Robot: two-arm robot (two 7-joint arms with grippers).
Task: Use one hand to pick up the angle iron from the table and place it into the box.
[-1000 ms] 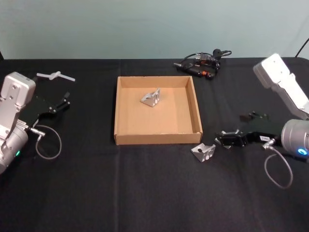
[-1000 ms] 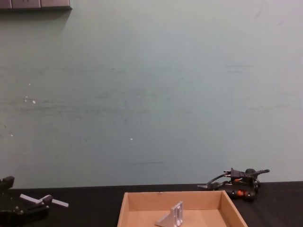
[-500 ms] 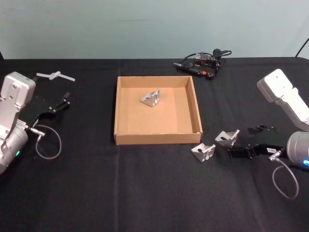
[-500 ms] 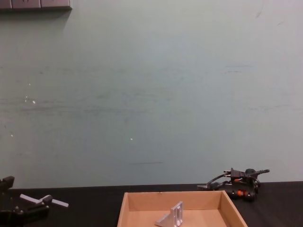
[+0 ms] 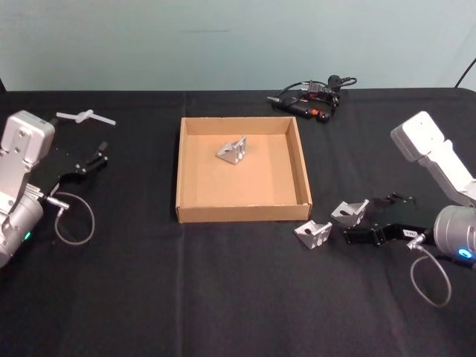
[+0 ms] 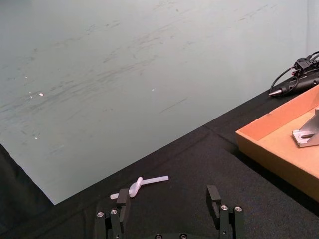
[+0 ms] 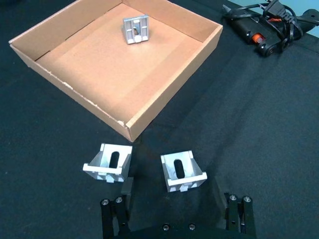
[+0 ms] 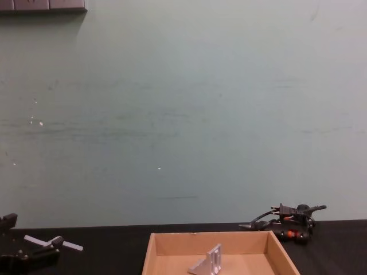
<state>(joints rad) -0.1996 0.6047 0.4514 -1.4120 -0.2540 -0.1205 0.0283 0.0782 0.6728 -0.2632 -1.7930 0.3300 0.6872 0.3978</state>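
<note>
We see the black two-fingered right end effector low over the flat matte black table, off to the right of the shallow tan cardboard box. Its fingers are spread wide with nothing between them. Two small silver metal brackets lie on the table just outside the box's near right corner. The first angle iron sits just beside that corner. The second angle iron sits a little farther right, apart from the first. In the right wrist view the second angle iron lies just ahead of the gap between the spread fingers, and neither bracket is gripped. A third angle iron rests on the floor of the box, toward its far wall. The left end effector is parked over the table's left side, well apart from the box, its fingers also spread and empty. A small white plastic piece lies on the table just beyond it. A black corded power tool with an orange mark lies beyond the box's far right corner.
</note>
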